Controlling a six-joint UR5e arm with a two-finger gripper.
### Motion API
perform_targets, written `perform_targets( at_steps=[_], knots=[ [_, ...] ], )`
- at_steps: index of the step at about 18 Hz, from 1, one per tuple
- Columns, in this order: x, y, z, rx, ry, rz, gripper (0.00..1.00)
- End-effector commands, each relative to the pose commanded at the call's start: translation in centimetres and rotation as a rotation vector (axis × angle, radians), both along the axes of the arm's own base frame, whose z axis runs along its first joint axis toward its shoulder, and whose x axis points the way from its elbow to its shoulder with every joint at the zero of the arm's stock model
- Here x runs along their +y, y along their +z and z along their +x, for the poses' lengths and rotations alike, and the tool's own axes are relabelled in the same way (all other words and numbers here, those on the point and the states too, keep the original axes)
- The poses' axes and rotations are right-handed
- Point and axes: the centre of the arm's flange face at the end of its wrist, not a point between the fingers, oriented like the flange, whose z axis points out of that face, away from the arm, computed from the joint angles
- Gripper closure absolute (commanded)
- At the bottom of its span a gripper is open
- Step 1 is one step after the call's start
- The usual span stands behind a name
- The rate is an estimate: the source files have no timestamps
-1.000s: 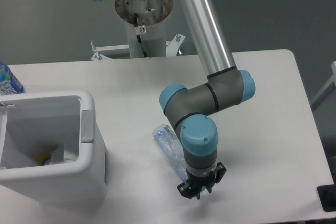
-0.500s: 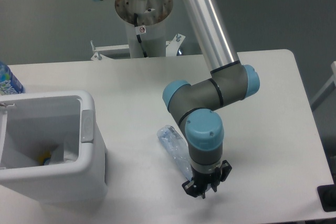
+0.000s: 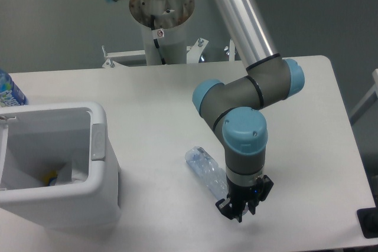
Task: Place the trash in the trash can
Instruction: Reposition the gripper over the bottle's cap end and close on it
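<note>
Crushed bottle lower end hidden behind my gripper, jaw gap unreadable to me, bin left side cropped, labelled bottle behind the bin cut off

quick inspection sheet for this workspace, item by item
surface: white table with rounded corners, mostly bare.
job's things: crushed clear bottle lies on the table, its near end hidden behind the wrist; white trash can stands at the left edge, something pale and a yellow scrap inside.
clutter: upright bottle with blue label at the far left edge, partly cut off.
grippers: gripper points down at the bottle's near end; open or shut cannot be told.
cables: a thin black cable runs down the arm's pedestal.
surroundings: grey floor, white pedestal behind the table, a dark object at the lower right edge.
</note>
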Motion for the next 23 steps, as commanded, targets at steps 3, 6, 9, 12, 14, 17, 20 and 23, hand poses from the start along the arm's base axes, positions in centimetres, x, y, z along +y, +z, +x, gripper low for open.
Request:
perform_targets(
  at_steps=[3, 6, 9, 12, 14, 17, 20, 23],
  knots=[
    [-0.1, 0.1, -0.1, 0.0, 0.002, 0.0, 0.73],
    [-0.2, 0.4, -0.1, 0.003, 0.003, 0.003, 0.74],
    [-0.4, 2.0, 0.0, 0.014, -0.003, 0.027, 0.74],
    [-0.9, 3.3, -0.3, 0.005, -0.012, 0.065, 0.74],
    [-1.1, 4.0, -0.3, 0.0, -0.015, 0.085, 0.74],
    [-1.2, 4.7, -0.2, 0.006, -0.016, 0.093, 0.75],
    [-1.2, 5.5, 0.0, 0.007, -0.021, 0.109, 0.75],
    [-1.3, 6.6, 0.4, 0.008, -0.028, 0.132, 0.75]
  ],
)
